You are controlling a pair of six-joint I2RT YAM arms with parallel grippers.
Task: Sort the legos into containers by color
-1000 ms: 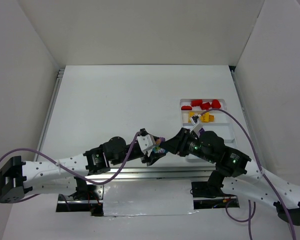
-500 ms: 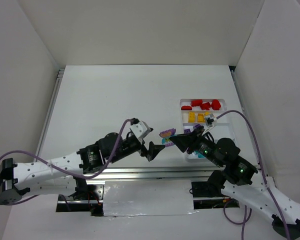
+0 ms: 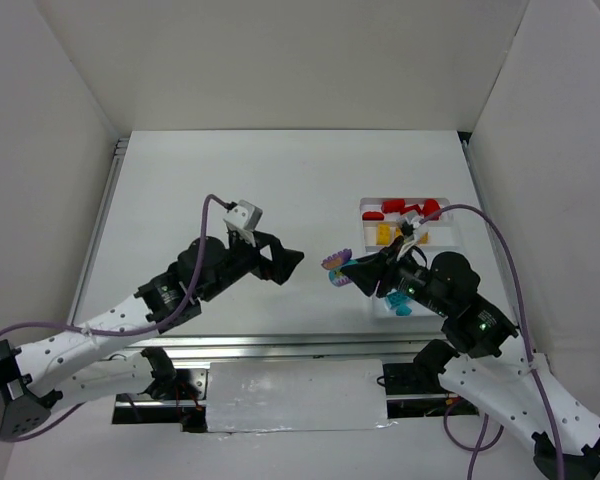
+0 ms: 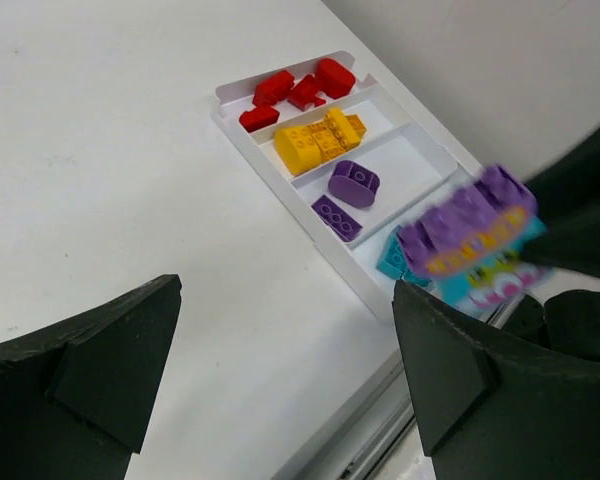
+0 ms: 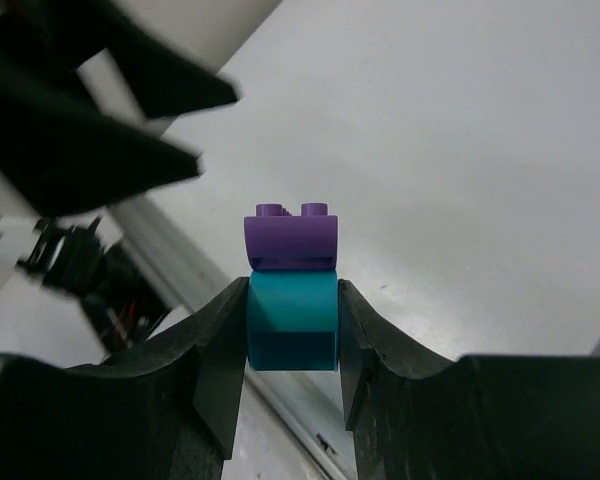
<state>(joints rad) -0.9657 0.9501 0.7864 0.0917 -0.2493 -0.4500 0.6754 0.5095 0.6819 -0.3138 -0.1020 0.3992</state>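
- Two fingers (image 5: 218, 365) of the right gripper (image 5: 291, 335) are clenched on a purple-and-teal cluster (image 5: 291, 295). They press the flanks of its teal lower brick, and the purple brick sits on top with its studs up.
- In the overhead view the cluster (image 3: 335, 267) is held clear of the table (image 3: 230, 190). It sits at the tip of the right gripper (image 3: 348, 270), just beside the left edge of the tray (image 3: 364, 204).
- The left wrist camera shows the same cluster (image 4: 472, 245) blurred, with purple above, a yellowish band across the middle and teal below.
- The left gripper (image 3: 286, 263) faces it from the left, near but apart. Its jaws are spread wide with nothing between them, and its two dark fingers (image 4: 90, 375) frame its wrist view.
- The tray (image 4: 230, 97) has four long compartments.
- Red bricks (image 4: 298, 86) fill the far one.
- Yellow-orange bricks (image 4: 318, 140) lie in the next.
- Two purple bricks (image 4: 352, 183) rest in the third.
- Teal bricks lie in the nearest, partly hidden behind the raised cluster.
- From above, the red bricks (image 3: 405, 209) and the yellow-orange bricks (image 3: 384, 235) show at the far end of the tray. The right arm covers much of the middle, and the teal bricks peek out near its near end.
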